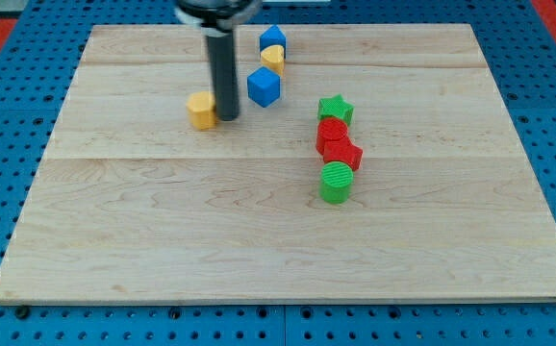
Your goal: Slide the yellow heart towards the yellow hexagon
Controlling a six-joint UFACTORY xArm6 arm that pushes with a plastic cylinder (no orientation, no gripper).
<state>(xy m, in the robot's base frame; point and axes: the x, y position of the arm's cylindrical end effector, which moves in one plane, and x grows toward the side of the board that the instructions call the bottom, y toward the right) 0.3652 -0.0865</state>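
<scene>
Heart is where you should look first: the yellow heart (273,60) sits near the 12 o'clock edge of the desk (163,240). At this size its rounded shape is my best reading, not a sure one. It is held between two blue blocks. The blue house-shaped block (272,38) touches it at 12 o'clock, and the blue cube (264,86) is just beside it at 6 o'clock.

From the heart, the yellow hexagon (201,110) lies at about 8 o'clock, well apart. My tip (228,117) stands at 3 o'clock of the hexagon, touching it or nearly so. This puts it between the two yellow blocks, so it is not behind the heart.

I judge that the push is not yet started. To drive the heart toward 8 o'clock, you would need my tip at the heart's 2 o'clock side. The blue cube stands close to that path and may be dragged along.

No claw is in view, only the dark rod, so I cannot tell you anything about spreading or pinching.

At 4 o'clock of the heart, well apart, a column runs downward: green star (336,108), two red blocks (339,142), green cylinder (336,183). They are out of the way.
</scene>
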